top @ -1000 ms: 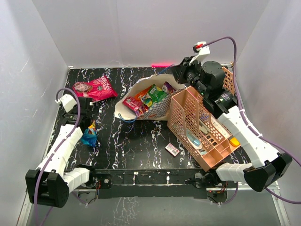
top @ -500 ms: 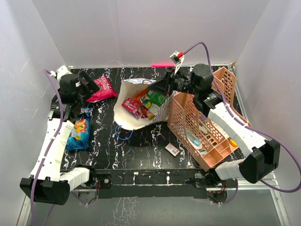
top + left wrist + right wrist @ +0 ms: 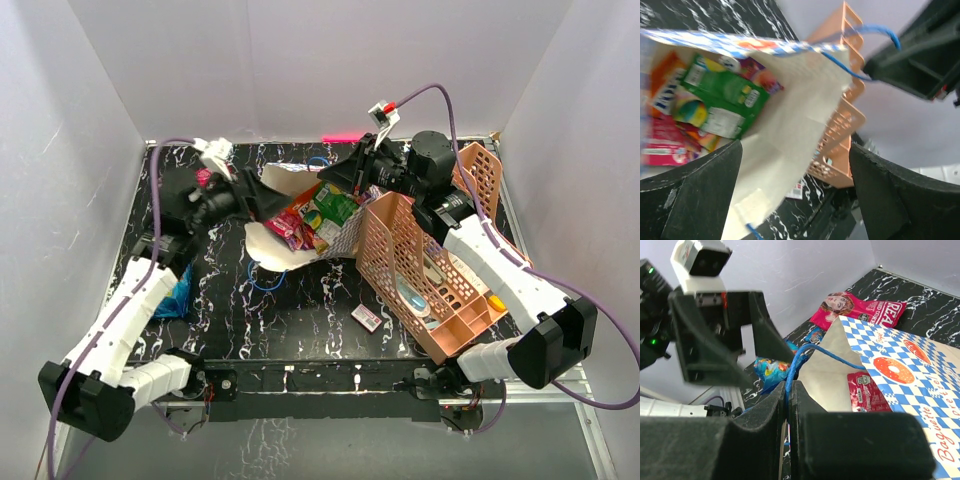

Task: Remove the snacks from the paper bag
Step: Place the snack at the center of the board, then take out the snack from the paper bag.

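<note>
Outside the paper bag [image 3: 345, 238], counting pink-red bag [image 3: 860, 312], blue chip bag [image 3: 768, 368], with packets [image 3: 722, 95] left inside; pinching cord handle [image 3: 810, 352] with right gripper [image 3: 788, 389], holding left gripper [image 3: 795, 148] wide, empty.

The black, white-veined table [image 3: 300, 325] is carrying the paper bag [image 3: 266, 236], which is lying on its side toward the far edge. A peach rack [image 3: 420, 270] is leaning along the right side. A small white-pink box [image 3: 367, 318] is sitting near the near edge. A blue chip bag [image 3: 181, 292] is lying by the left edge, and a pink-red bag [image 3: 860, 311] is lying toward the far left corner.
</note>
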Robot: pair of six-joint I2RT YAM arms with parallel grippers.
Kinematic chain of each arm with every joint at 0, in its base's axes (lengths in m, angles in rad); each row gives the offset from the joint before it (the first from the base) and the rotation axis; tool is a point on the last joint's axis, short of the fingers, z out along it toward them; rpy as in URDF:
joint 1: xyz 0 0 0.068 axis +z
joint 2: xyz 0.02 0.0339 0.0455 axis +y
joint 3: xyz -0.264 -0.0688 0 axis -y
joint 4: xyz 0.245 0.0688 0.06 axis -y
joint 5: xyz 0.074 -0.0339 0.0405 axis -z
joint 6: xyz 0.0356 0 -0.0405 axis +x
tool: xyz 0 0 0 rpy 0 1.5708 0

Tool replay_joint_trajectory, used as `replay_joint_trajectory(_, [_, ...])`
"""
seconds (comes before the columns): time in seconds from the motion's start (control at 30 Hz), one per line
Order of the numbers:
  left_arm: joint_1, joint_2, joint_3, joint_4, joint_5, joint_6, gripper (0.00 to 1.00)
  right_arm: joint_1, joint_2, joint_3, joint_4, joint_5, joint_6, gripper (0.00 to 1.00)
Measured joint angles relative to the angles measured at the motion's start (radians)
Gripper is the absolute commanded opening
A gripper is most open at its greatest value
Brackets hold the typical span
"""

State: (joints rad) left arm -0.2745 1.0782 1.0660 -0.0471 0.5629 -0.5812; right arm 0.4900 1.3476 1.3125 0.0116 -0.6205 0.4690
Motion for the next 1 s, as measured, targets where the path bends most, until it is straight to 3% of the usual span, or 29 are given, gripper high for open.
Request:
replay_joint_trajectory(0.17, [-0.293, 0.029, -0.027, 0.007, -0.234, -0.011, 0.63, 0.0, 0.0, 0.0, -0.007, 0.027, 0.004, 0.08])
replay_joint_trajectory(0.23, [-0.353, 0.031, -0.042, 0.003, -0.306, -0.031, 0.57, 0.0, 0.0, 0.0, -0.008, 0.035, 0.005, 0.08])
replay_joint_trajectory(0.33, [-0.382, 0.039, -0.085, -0.016, -0.459, -0.075, 0.33, 0.0, 0.0, 0.0, -0.008, 0.046, 0.006, 0.08])
replay_joint_trajectory(0.37, [-0.389, 0.053, -0.087, -0.032, -0.508, -0.092, 0.31, 0.0, 0.0, 0.0, -0.008, 0.048, 0.006, 0.08])
replay_joint_trajectory(0.6, [-0.443, 0.304, 0.076, -0.261, -0.866, -0.231, 0.3, 0.0, -0.006, 0.0, -0.008, 0.06, 0.01, 0.08])
replay_joint_trajectory(0.83, [-0.54, 0.521, 0.198, -0.446, -1.13, -0.42, 0.52, 0.0, -0.008, 0.0, -0.008, 0.061, 0.027, 0.08])
replay_joint_trajectory(1.0, [-0.56, 0.584, 0.2, -0.506, -1.234, -0.494, 0.54, 0.0, -0.009, 0.0, -0.008, 0.062, 0.031, 0.08])
